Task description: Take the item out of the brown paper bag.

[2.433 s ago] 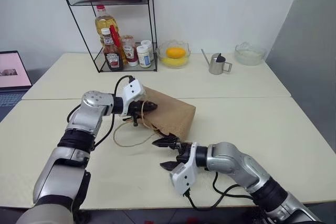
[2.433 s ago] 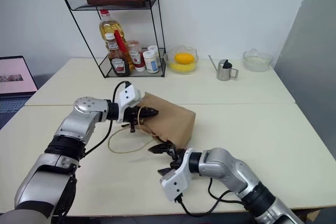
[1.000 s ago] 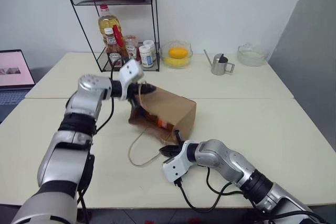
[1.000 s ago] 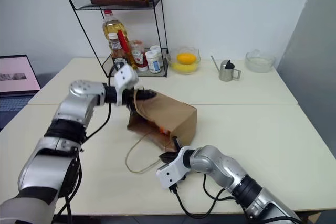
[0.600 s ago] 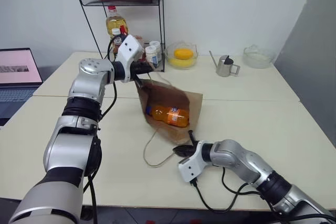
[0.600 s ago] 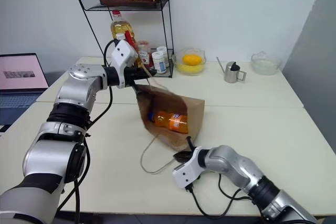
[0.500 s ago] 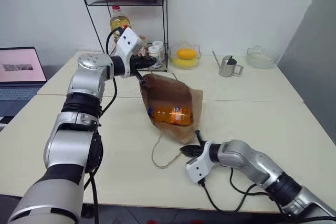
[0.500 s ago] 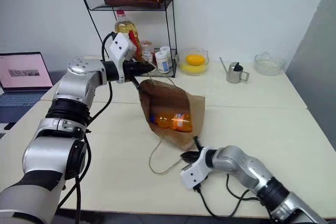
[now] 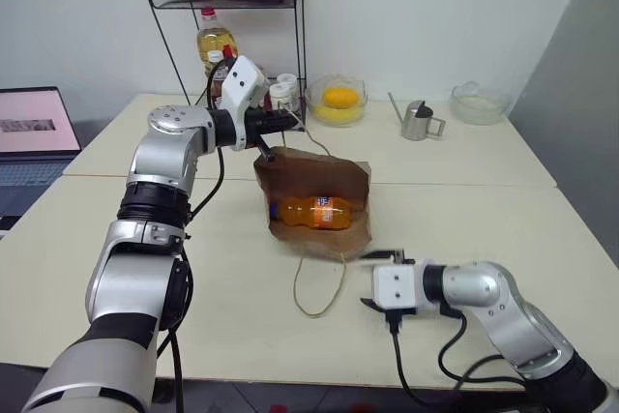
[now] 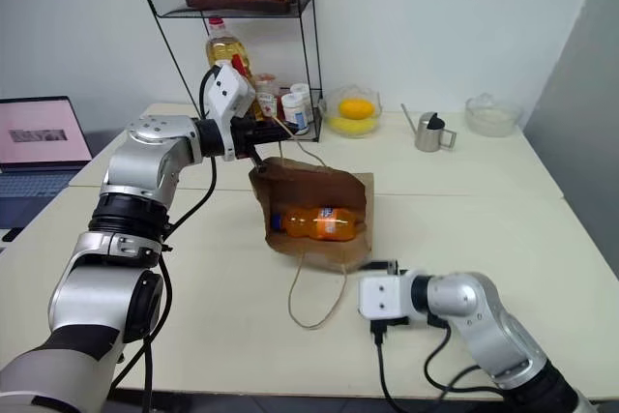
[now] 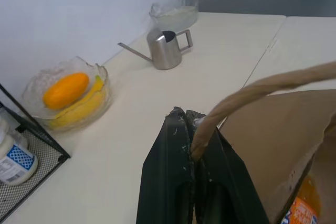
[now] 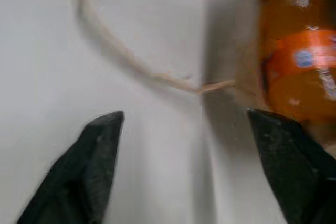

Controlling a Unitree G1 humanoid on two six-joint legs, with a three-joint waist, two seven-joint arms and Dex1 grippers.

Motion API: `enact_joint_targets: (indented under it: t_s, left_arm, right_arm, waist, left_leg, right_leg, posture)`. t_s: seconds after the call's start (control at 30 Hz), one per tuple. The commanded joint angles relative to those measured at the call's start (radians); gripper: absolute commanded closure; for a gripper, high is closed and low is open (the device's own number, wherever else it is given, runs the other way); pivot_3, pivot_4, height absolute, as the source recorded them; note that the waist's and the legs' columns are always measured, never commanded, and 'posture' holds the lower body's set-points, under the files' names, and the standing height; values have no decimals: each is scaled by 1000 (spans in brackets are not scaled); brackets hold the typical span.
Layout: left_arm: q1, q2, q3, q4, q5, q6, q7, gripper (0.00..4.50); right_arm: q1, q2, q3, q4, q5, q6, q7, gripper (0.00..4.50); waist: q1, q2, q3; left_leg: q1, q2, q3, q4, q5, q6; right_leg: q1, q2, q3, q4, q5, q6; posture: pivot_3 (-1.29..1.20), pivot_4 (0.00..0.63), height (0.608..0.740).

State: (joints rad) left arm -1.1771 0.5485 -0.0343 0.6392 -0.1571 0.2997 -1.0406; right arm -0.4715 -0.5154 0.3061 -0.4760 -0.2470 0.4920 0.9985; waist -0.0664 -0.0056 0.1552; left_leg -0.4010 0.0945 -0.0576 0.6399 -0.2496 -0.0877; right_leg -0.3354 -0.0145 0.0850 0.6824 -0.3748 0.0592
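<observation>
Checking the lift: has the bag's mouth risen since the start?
Yes. The left tool, shut on the handle, has raised the brown paper bag toward the wire rack; the bottle shows inside.

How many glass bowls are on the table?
2: one glass bowl holding orange fruit beside the wire rack, another glass bowl at the far right past the metal jug.
</observation>
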Motion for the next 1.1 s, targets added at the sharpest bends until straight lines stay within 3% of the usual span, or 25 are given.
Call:
enact_joint_targets:
  t_s: [0.03,0.23,0.57,0.83,1.1]
  left_arm:
    - [-12,9,19,-37,-11,-2,1,4500]
    - [-22,-3,15,-27,-4,-16,12,4500]
    - [-14,1,15,-30,2,-25,26,4500]
    - [-5,9,20,-46,-2,-27,27,4500]
    - [25,17,27,-97,-10,-7,37,4500]
  right_arm:
    - [-160,67,-24,-52,30,208,-36,289]
    - [-300,205,125,168,-43,208,-189,289]
    - [-471,301,283,610,-193,4,-381,289]
    - [-529,314,433,826,-305,-113,-300,289]
    - [-592,361,435,1101,-360,-221,-363,289]
  waist:
    - [-4,0,0]
    - [-13,0,0]
    - [-27,0,0]
    - [-39,0,0]
    - [-49,0,0]
  left_leg:
    - [0,0,0,0,0,0]
    - [-1,0,-1,-1,0,0]
    - [-2,0,0,-1,0,0]
    - [-2,0,0,0,0,0]
    - [-1,1,-1,0,0,0]
  right_leg:
    - [0,0,0,0,0,0]
    - [-1,0,-1,0,0,0]
    - [-9,0,-1,12,0,0]
    - [-12,0,-1,16,0,0]
    - [-12,1,-1,16,0,0]
  posture:
    - [0,150,740]
    - [0,150,740]
    - [0,150,740]
    - [0,150,740]
    - [0,150,740]
